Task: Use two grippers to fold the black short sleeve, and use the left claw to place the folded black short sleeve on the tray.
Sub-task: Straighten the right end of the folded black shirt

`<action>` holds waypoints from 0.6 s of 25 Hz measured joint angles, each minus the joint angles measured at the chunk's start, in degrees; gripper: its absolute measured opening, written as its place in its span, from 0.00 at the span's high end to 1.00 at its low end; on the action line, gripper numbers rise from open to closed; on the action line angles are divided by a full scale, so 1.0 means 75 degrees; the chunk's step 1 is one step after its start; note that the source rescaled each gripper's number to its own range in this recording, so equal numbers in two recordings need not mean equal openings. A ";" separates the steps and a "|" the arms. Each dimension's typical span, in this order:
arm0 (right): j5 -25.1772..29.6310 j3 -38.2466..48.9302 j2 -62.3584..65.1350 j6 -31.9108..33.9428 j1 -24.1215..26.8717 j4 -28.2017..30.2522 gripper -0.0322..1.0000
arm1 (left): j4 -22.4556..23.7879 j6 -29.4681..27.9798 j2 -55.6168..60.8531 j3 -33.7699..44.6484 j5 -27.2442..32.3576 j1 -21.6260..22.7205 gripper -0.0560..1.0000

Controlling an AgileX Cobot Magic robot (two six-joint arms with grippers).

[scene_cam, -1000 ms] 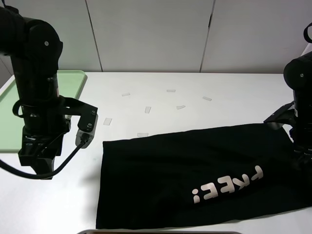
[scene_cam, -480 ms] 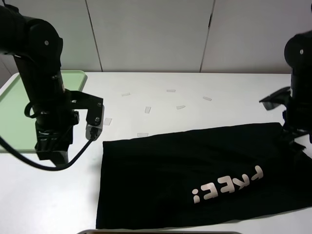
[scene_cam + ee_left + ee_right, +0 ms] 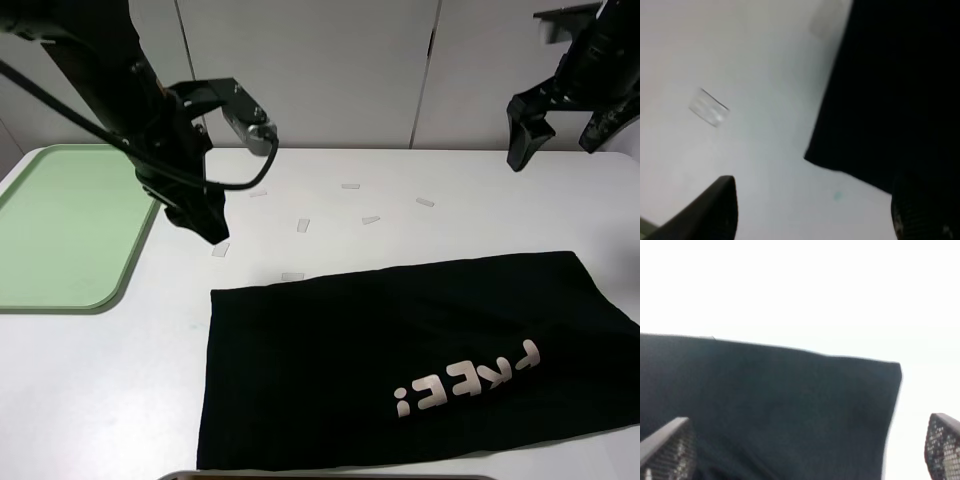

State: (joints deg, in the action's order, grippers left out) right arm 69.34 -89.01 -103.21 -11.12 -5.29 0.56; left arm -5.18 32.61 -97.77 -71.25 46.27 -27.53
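Well apart from the tray (image 3: pixel 60 230), to its right and nearer the camera, the shirt (image 3: pixel 330 370) lies flat on the white worktop (image 3: pixel 110 390). It is black and laid out as a long band with straight edges. The end away from the tray sits a little farther back than the end toward it. White block letters (image 3: pixel 467 378) run along the half away from the tray and read upside down from the high camera. Nothing touches the cloth. Small pale strips (image 3: pixel 303 225) are scattered on the worktop to the right of the tray.

The left gripper (image 3: pixel 208 222) hangs in the air just right of the tray's far right corner, its arm slanting down from above the tray. In its wrist view the two fingers (image 3: pixel 715 212) are spread apart with nothing between them, and a corner of the shirt lies below. The right gripper (image 3: pixel 560 130) is held high at the end of the worktop farthest from the tray, pointing down. Its fingers (image 3: pixel 667 450) stand wide apart and empty, with the shirt's edge beneath them.
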 joint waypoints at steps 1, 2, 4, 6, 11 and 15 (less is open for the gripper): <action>0.0000 -0.0103 0.0000 0.0021 0.0000 -0.0075 0.00 | 0.0000 -0.0083 0.0052 -0.0178 0.0024 0.0000 0.35; 0.0000 -0.0146 0.0017 0.0025 0.0000 -0.0075 0.00 | -0.0007 -0.0139 0.0127 -0.0348 0.0068 0.0000 0.35; 0.0017 -0.0162 0.0046 0.0007 0.0000 -0.0124 0.00 | 0.0001 -0.0237 0.0302 -0.0636 0.0144 0.0000 0.35; 0.0027 -0.0162 0.0085 -0.0070 0.0000 -0.0140 0.00 | 0.0001 -0.0315 0.0580 -0.0908 0.0151 0.0000 0.35; 0.0041 -0.0162 0.0379 -0.0128 0.0000 -0.0202 0.00 | -0.0012 -0.0680 0.1519 -0.1161 0.0176 0.0000 0.20; 0.0046 -0.0162 0.0723 -0.0152 0.0000 -0.0353 0.00 | -0.0012 -0.0792 0.2466 -0.1161 0.0695 0.0000 0.04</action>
State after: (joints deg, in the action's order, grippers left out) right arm 69.69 -90.23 -97.78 -12.26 -5.29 -2.09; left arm -5.27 26.67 -79.27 -79.96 51.48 -27.53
